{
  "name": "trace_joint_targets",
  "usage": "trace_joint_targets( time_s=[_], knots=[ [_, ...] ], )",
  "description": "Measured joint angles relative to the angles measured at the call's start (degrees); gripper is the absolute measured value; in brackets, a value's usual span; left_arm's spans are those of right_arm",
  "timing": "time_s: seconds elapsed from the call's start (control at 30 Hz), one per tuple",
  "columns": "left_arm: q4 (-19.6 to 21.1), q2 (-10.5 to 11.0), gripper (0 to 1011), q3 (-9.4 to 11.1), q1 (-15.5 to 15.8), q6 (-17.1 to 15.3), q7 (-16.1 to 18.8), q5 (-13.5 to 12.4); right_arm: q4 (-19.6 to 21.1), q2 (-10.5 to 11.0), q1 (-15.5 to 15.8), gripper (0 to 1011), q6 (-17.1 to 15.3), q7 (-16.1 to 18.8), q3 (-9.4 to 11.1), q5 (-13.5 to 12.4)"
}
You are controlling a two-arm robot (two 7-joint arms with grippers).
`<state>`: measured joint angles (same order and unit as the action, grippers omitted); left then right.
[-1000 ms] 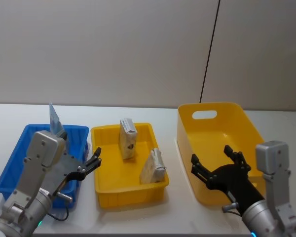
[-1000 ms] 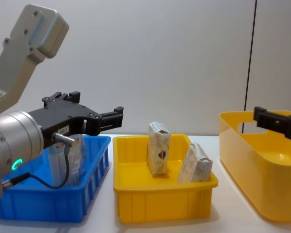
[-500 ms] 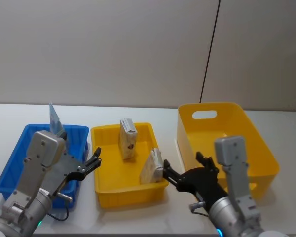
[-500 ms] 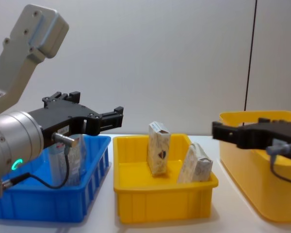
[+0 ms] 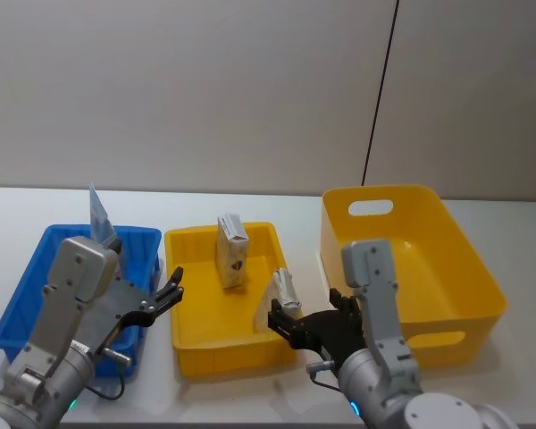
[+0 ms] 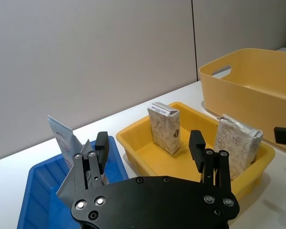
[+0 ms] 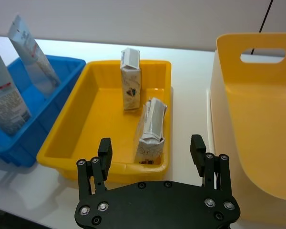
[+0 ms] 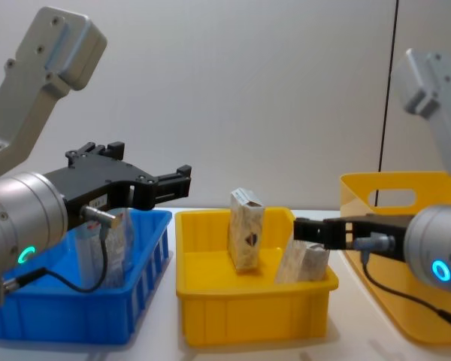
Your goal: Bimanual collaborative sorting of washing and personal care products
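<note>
Two cream patterned cartons sit in the yellow tray (image 5: 189, 241). One carton (image 5: 232, 252) stands upright at the back, and the other carton (image 5: 284, 288) leans at the tray's right front. My right gripper (image 5: 300, 313) hovers open at that leaning carton (image 7: 151, 129), one finger on either side and slightly nearer to me, touching nothing. Above the blue tray's (image 5: 27, 295) right edge my left gripper (image 5: 171, 288) is held open and empty. White-and-pale-blue squeeze tubes (image 7: 31, 52) stand in the blue tray, one with red lettering (image 7: 7, 98).
A big yellow tub (image 5: 447, 259) with a handle slot stands at the right, close beside the yellow tray. The three containers form a row on a white table (image 5: 250, 207), and a grey wall rises behind it.
My right gripper has swung left, from over the big yellow tub to the leaning carton in the yellow tray. The left arm has not moved.
</note>
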<state>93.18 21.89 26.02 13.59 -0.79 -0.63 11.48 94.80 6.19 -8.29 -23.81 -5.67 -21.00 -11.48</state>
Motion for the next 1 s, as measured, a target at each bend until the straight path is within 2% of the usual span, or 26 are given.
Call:
trace_joint_targets(
  time_s=[0.4, 1.0],
  knots=[
    [0.0, 0.0, 1001, 0.0, 0.0, 0.0, 0.0, 0.0, -6.7, -3.7, -4.2, 1004, -3.7, -2.0, -0.5, 1.1],
    [0.0, 0.0, 1001, 0.0, 0.0, 0.0, 0.0, 0.0, -15.4, -7.1, -9.7, 1004, -5.3, -2.5, -0.4, 2.1]
  ],
)
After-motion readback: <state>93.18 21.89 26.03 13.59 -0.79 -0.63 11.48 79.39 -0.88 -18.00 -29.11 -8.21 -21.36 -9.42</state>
